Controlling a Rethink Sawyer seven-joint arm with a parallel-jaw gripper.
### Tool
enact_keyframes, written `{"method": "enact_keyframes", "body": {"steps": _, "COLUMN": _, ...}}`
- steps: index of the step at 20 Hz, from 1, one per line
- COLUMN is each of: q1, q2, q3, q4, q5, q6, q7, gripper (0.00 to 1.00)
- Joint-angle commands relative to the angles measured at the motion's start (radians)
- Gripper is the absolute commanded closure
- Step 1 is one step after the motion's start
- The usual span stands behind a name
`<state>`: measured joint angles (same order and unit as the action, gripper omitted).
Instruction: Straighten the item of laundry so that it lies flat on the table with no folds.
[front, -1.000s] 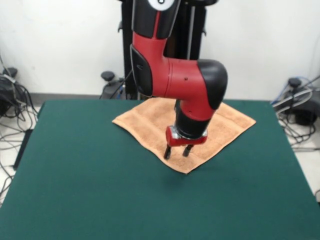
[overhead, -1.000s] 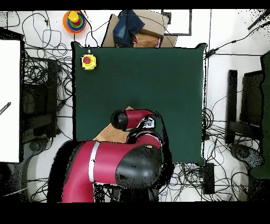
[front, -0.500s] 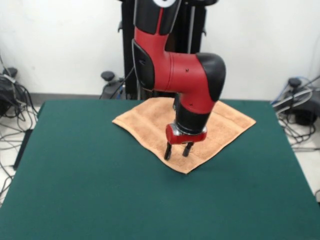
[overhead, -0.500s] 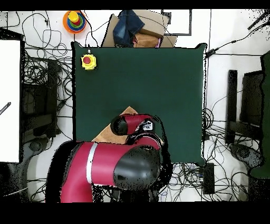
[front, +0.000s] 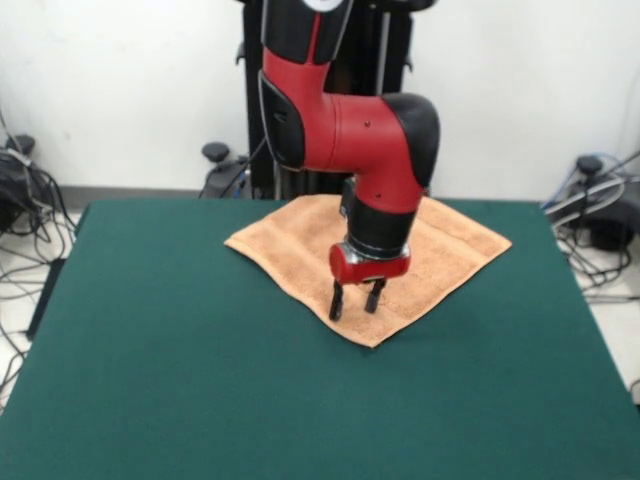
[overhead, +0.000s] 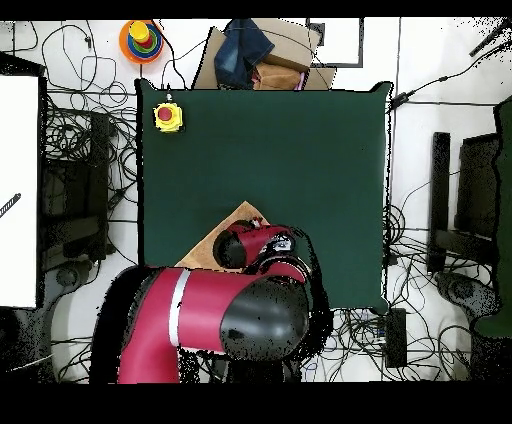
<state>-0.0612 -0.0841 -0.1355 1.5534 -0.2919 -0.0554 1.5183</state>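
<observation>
The peach-orange towel (front: 300, 245) lies spread like a diamond on the far half of the dark green table (front: 180, 380), one corner pointing toward the camera. In the front view my gripper (front: 353, 300) hangs just above the towel near that front corner, its two black fingers open with nothing between them. From overhead the arm covers most of the towel (overhead: 237, 214); only one corner shows, and the gripper itself is hidden under the arm.
A yellow box with a red button (overhead: 167, 117) sits at one table corner in the overhead view. Cables and equipment ring the table on the floor. A cardboard box (overhead: 265, 60) lies beyond the far edge.
The arm's wrist has turned slightly in place, so more of the towel's corner shows from overhead. The gripper stays open over the front corner.
</observation>
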Motion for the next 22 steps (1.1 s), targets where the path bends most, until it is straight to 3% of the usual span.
{"method": "enact_keyframes", "body": {"steps": 1, "q1": -0.112, "q2": 0.405, "q3": 0.021, "q4": -0.168, "q5": -0.017, "q6": -0.213, "q7": 0.166, "gripper": 0.00}}
{"method": "enact_keyframes", "body": {"steps": 22, "q1": -0.112, "q2": 0.406, "q3": 0.036, "q4": -0.163, "q5": 0.043, "q6": -0.210, "q7": 0.159, "gripper": 0.00}}
